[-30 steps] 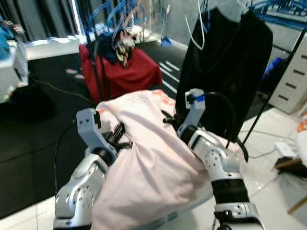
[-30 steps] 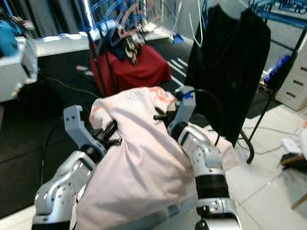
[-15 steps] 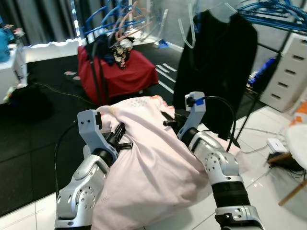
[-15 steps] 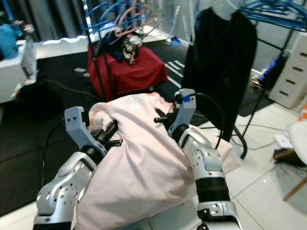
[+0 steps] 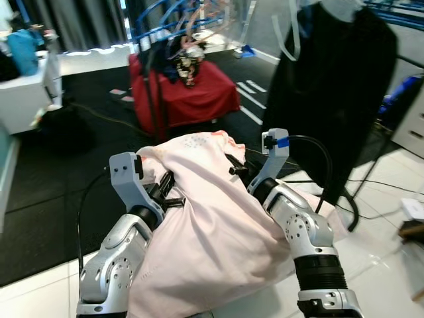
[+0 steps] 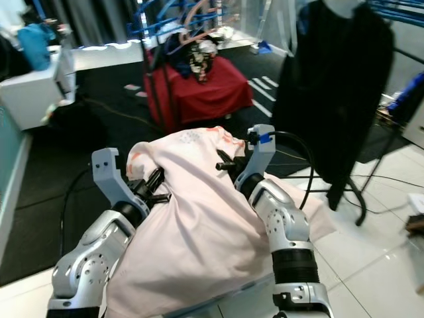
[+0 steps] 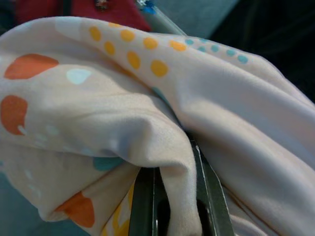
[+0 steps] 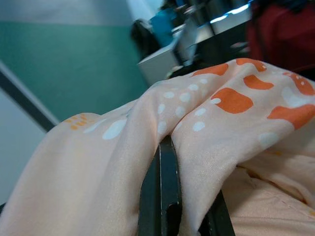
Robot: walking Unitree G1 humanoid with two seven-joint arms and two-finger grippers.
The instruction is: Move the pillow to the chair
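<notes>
Dark floor mats (image 5: 59, 192) and shiny white tiles (image 5: 377, 265) cover the room in the head views, with a red seat (image 5: 192, 99) heaped with things at the back and a black coat (image 5: 338, 93) hanging on the right. A big pale pillow (image 5: 212, 225) hangs between both silver arms. The left gripper (image 5: 163, 192) and the right gripper (image 5: 237, 167) press into its top corners.

From the left wrist, black fingers (image 7: 147, 206) pinch a fold of dotted cloth (image 7: 123, 123) between them.

From the right wrist, the fingers (image 8: 165, 196) are closed on another fold of the pillow (image 8: 206, 128).

I think the robot is carrying. It should keep both pinches tight, hold the pillow high off the floor, walk slowly, and steer clear of the coat and cables (image 5: 391, 189).
</notes>
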